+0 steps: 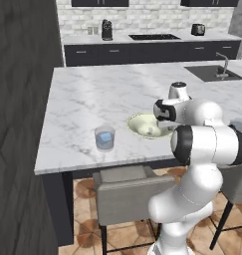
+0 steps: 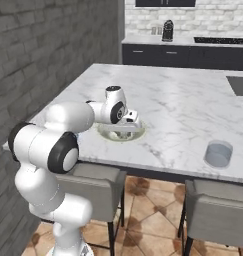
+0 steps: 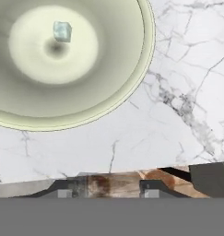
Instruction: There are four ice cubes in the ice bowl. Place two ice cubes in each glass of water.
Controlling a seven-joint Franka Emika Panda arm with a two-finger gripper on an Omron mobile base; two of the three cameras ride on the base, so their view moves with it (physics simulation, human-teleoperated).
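Risk of a missed pinch: pincer (image 3: 106, 192) half-parted and empty above white marble tabletop (image 3: 178, 92), off-centre from wide pale yellow-green bowl (image 3: 132, 87) where one small translucent blue ice cube (image 3: 62, 31) could skid away.

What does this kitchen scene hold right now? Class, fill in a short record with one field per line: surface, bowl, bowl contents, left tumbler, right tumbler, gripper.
surface: white marble island counter
bowl: ice bowl, pale yellow-green, near the counter's front edge
bowl contents: one ice cube visible near the middle
left tumbler: glass of water left of the bowl, something pale blue inside, count unclear
right tumbler: second glass right of the bowl, contents too faint to tell
gripper: gripper above the bowl's near rim, jaws apart, nothing visibly between the tips
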